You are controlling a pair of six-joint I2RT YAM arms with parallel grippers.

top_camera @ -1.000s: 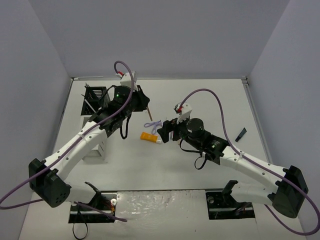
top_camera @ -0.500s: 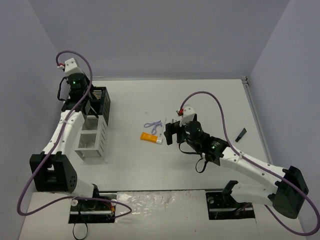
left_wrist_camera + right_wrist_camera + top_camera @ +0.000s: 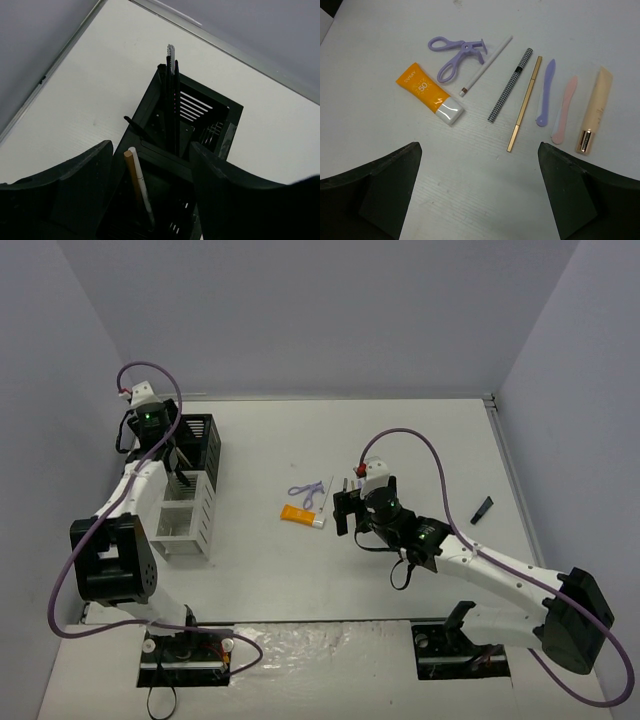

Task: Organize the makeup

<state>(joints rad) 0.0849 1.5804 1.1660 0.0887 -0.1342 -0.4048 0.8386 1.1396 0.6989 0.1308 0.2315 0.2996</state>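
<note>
The makeup lies mid-table in the right wrist view: an orange tube (image 3: 430, 93) with a white cap, a purple looped tool (image 3: 455, 55), a white pencil (image 3: 486, 65), a checkered pencil (image 3: 510, 85), a gold pencil (image 3: 525, 102), two small spatulas (image 3: 546, 92) and a beige tube (image 3: 594, 110). My right gripper (image 3: 480, 195) hovers open just short of them, holding nothing. My left gripper (image 3: 150, 195) stands open over the black rack (image 3: 150, 105). Between its fingers a tan pencil (image 3: 133, 175) and a white one (image 3: 142, 192) stand in a compartment. Black pencils (image 3: 172, 100) fill the one behind.
The rack (image 3: 195, 455) stands at the left back, its white half (image 3: 185, 525) nearer me. The orange tube (image 3: 300, 515) and the purple tool (image 3: 307, 492) lie left of my right gripper (image 3: 345, 510). A small black piece (image 3: 482, 508) lies far right.
My left arm swung from mid-table to the rack carrying the tan pencil, then opened and left it in a compartment. My right gripper opened wider and shifted slightly.
</note>
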